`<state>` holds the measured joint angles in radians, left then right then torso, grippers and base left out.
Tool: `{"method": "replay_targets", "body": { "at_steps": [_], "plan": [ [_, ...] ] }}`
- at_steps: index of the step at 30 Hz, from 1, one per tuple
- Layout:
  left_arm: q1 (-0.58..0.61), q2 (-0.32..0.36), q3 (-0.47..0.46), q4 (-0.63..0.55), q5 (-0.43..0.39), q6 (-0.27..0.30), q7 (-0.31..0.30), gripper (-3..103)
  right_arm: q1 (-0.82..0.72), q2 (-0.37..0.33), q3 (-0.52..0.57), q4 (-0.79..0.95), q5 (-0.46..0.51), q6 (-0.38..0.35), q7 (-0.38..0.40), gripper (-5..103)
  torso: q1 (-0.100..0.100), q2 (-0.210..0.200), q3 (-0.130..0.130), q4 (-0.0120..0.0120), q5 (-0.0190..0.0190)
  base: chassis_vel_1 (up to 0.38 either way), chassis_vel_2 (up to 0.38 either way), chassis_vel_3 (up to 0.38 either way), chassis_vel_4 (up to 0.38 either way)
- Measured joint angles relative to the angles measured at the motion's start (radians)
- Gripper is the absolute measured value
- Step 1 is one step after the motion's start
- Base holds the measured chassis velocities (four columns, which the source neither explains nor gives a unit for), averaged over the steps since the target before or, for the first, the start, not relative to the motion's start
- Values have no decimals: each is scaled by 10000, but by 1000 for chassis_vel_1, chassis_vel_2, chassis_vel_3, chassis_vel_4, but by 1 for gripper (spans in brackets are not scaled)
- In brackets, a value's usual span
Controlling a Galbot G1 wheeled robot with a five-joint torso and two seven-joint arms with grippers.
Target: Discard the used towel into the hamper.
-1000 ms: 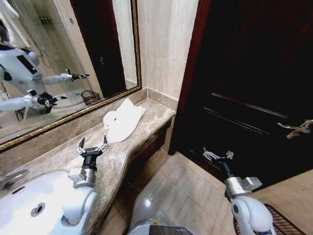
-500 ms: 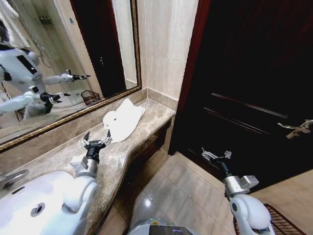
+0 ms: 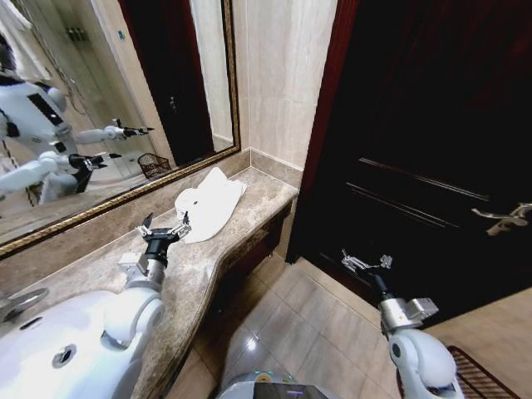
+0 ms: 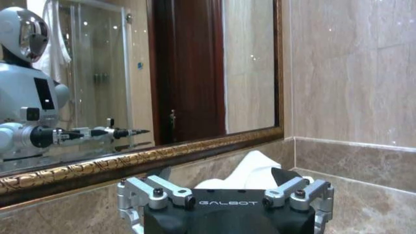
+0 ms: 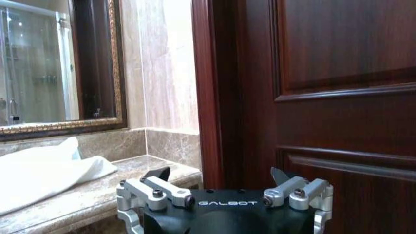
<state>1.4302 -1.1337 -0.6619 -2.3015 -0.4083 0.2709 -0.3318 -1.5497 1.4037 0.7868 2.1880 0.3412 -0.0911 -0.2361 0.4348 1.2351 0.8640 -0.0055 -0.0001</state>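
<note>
The towel [image 3: 208, 204] lies crumpled on the table [image 3: 249, 218], by the mirror [image 3: 100, 91]. It appears soft, light and limp; pinch a raised fold. The left end effector [image 3: 164, 231], fingers spread, hovers just short of the towel. The right end effector [image 3: 364, 263], spread, hangs by the door [image 3: 432, 125].

The sink [image 3: 33, 349] is cut by the frame edge, perhaps partly hidden by the left arm.

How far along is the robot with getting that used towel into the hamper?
Nothing is done yet: the towel lies crumpled on the marble counter. In hand: the left gripper, jaws open, hovers beside the towel. The right gripper hangs open by the door. Grasping, carrying and dropping remain.
</note>
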Motion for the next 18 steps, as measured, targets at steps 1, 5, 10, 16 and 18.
{"method": "replay_targets", "body": {
  "at_steps": [1,5,10,16,18],
  "plan": [
    [22,-39,-8,3,0,-127,8,100,1,-23,0,1,0,-2,7,100,0,0,0,0,0,0,0,0,0],
    [130,-137,-34,-23,75,-214,97,100,21,-61,-25,8,0,44,38,100,0,0,0,0,0,0,0,0,0],
    [151,-185,-84,-120,153,-72,170,100,24,-63,-46,94,1,11,119,100,18,37,18,1,1,0,0,0,0],
    [125,-172,-91,-126,162,-107,195,100,17,-73,-30,106,2,11,142,100,131,282,150,2,1,0,0,0,0],
    [134,-184,-90,-117,168,-123,207,100,9,-73,-28,106,3,14,145,100,172,369,197,2,1,0,0,0,0]
  ]
}}
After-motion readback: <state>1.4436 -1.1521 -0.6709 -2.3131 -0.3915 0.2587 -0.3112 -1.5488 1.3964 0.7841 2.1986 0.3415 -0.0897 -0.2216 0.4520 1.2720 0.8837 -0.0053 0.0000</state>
